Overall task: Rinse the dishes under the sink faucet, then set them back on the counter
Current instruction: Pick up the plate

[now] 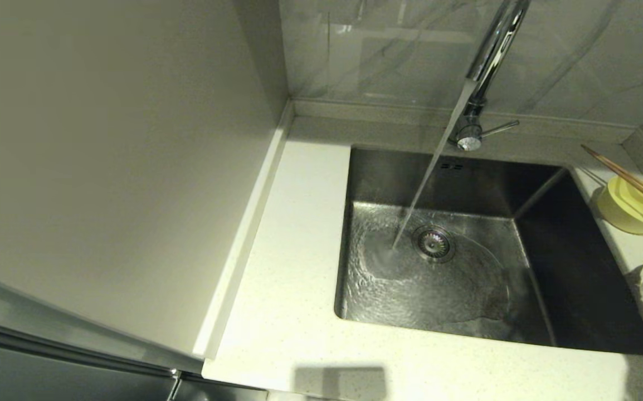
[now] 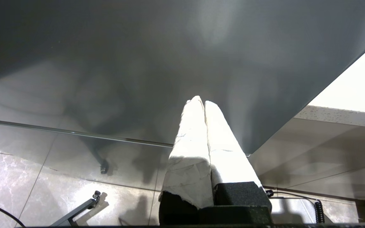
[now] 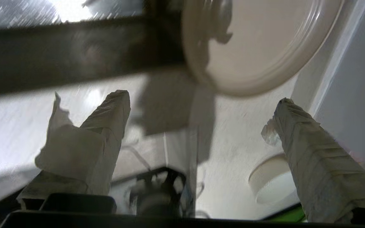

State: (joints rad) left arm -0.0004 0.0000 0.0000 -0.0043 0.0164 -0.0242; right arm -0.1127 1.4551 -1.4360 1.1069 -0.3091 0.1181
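Right gripper (image 3: 201, 101), jaws spread and empty, faces the plate (image 3: 258, 47) lying just ahead toward one o'clock on the counter (image 3: 242, 133) beside the sink (image 3: 75, 53); left gripper (image 2: 200, 103), jaws pressed together, is parked.

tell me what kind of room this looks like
Most likely a home kitchen: a stainless steel sink set in a white speckled counter, a chrome gooseneck faucet running water, and a pale-yellow bowl with wooden chopsticks across it beside the basin.

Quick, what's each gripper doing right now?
Left gripper: closed, empty, parked past the counter's edge.
Right gripper: open, holding nothing, facing the plate.
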